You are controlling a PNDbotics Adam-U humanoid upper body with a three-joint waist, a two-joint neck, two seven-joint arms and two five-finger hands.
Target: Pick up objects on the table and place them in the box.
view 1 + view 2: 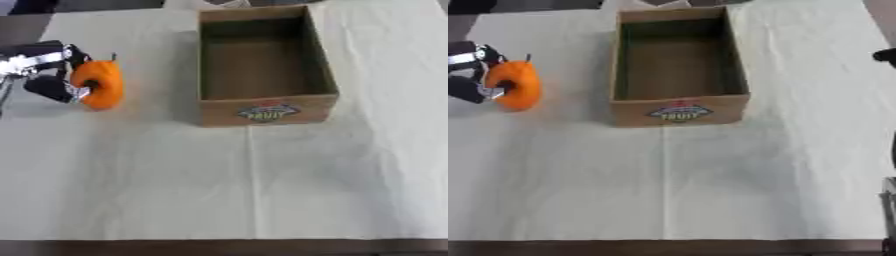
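Note:
An orange fruit-like object (pixel 98 84) with a thin dark stem is at the far left of the table, and my left hand (pixel 42 70) is shut on it from the left, with fingers curled round its side. It lies to the left of the open cardboard box (pixel 267 106), apart from it. The box stands at the back centre, has a label on its front wall and looks empty inside. A dark tip (pixel 885 55) shows at the right edge of the right eye view, probably my right hand; too little shows to tell how it stands.
A creased white cloth (pixel 262 180) covers the table. The table's dark front edge (pixel 219 247) runs along the bottom. A grey part (pixel 889 200) shows at the lower right edge.

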